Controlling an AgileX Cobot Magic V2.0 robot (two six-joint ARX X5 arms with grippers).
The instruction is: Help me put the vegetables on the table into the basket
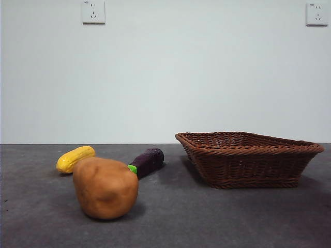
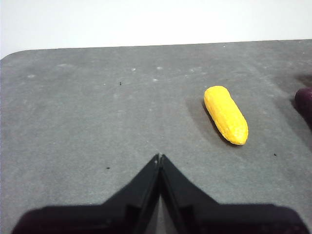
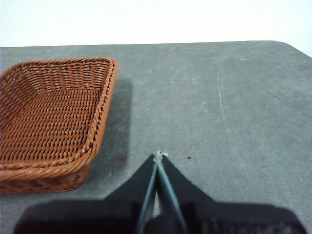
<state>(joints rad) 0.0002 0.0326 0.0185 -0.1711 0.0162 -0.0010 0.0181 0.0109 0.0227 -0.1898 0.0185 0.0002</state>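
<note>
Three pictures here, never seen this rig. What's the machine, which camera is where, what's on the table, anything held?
It is a two-armed table robot. One picture looks level across the table: potato, corn cob and eggplant lie left of an empty wicker basket. The other two come from wrist cameras. The left gripper, jaws shut, faces the corn. The right gripper, jaws shut, sits beside the basket. Neither holds anything.

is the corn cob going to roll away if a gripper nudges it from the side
Probably yes. The corn cob is a rounded cylinder lying on its side on the flat table, so a sideways push would likely roll it. Its tapered ends suggest it would curve rather than roll straight. The glossy surface looks hard and possibly slippery, so gripping across its middle seems safest.
</note>
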